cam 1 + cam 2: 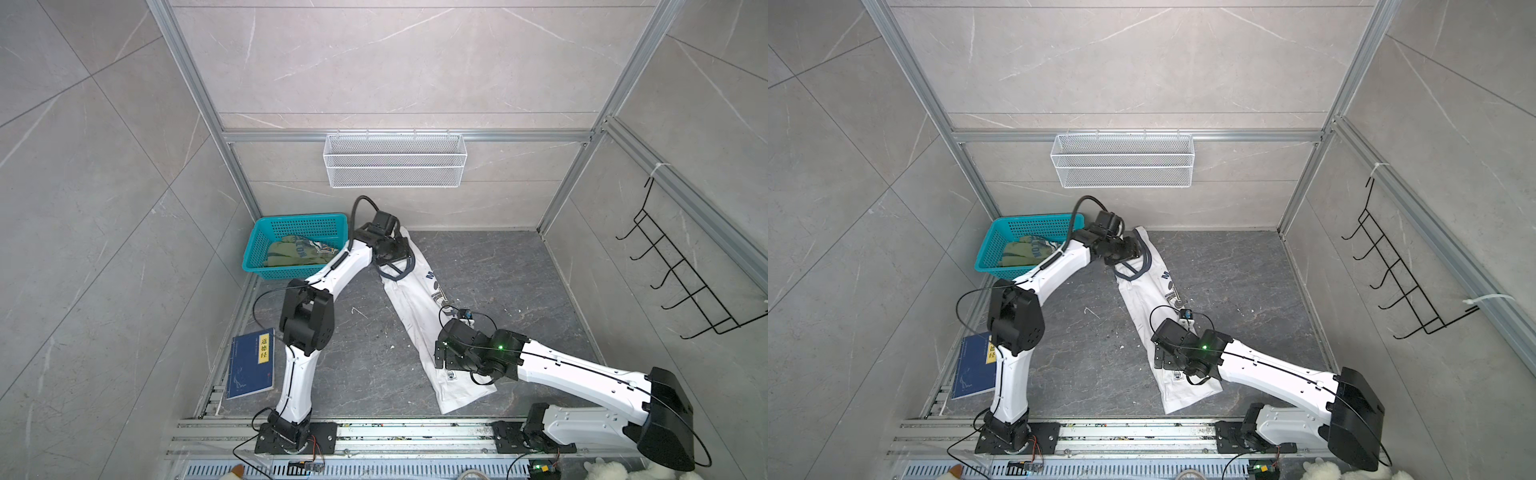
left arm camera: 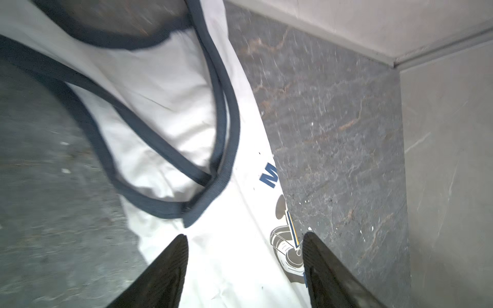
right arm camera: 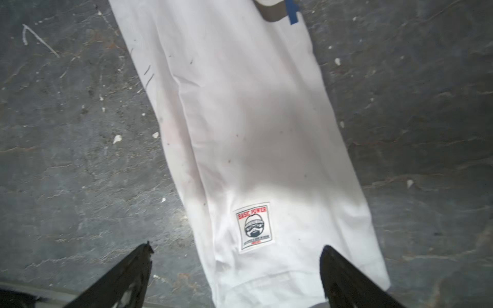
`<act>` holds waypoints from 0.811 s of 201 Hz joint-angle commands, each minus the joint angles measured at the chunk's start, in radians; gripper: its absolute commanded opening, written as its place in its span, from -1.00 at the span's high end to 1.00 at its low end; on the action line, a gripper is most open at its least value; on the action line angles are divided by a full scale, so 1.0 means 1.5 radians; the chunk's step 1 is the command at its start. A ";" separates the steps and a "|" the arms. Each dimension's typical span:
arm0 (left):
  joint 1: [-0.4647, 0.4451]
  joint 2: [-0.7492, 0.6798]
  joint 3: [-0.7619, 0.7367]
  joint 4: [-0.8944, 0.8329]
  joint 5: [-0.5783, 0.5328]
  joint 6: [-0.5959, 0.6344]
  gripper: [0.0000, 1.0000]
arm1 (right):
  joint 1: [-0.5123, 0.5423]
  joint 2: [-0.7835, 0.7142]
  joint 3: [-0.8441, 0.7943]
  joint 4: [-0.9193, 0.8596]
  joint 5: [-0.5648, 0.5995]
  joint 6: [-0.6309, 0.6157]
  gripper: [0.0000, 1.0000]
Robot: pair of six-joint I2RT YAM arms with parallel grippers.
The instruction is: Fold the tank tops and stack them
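The white tank top [image 1: 411, 307] [image 1: 1142, 299] lies folded lengthwise as a long strip on the dark table, in both top views. Its navy-trimmed straps [image 2: 229, 120] are at the far end and its hem at the near end. My left gripper [image 2: 244, 237] [image 1: 388, 262] hovers open over the strap end, next to the printed badge [image 2: 286, 248]. My right gripper [image 3: 237, 246] [image 1: 442, 353] stands wide open above the hem end, near a small sewn label [image 3: 254, 229]. Neither holds cloth. The olive green tank top [image 1: 291, 253] [image 1: 1021, 253] lies crumpled in the teal basket.
The teal basket [image 1: 299, 218] stands at the far left by the wall. A dark blue book [image 1: 251, 365] lies at the near left. A white wire basket [image 1: 395, 160] hangs on the back wall, a black hook rack [image 1: 681, 282] on the right wall.
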 commanded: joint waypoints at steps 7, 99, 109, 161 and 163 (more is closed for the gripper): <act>0.049 0.054 -0.010 0.011 -0.030 -0.018 -0.34 | -0.002 0.046 -0.005 -0.010 0.026 -0.053 -0.99; 0.069 0.292 0.259 -0.079 -0.155 -0.101 -0.43 | 0.031 0.115 -0.060 0.099 -0.031 -0.041 -0.99; 0.069 0.299 0.258 -0.065 -0.157 -0.108 -0.41 | 0.031 0.118 -0.065 0.106 -0.036 -0.039 -0.99; 0.064 0.344 0.318 -0.041 -0.160 -0.088 0.29 | 0.030 0.121 -0.083 0.117 -0.041 -0.030 -0.99; 0.063 0.346 0.323 -0.042 -0.162 -0.084 0.33 | 0.031 0.121 -0.083 0.118 -0.042 -0.029 -0.99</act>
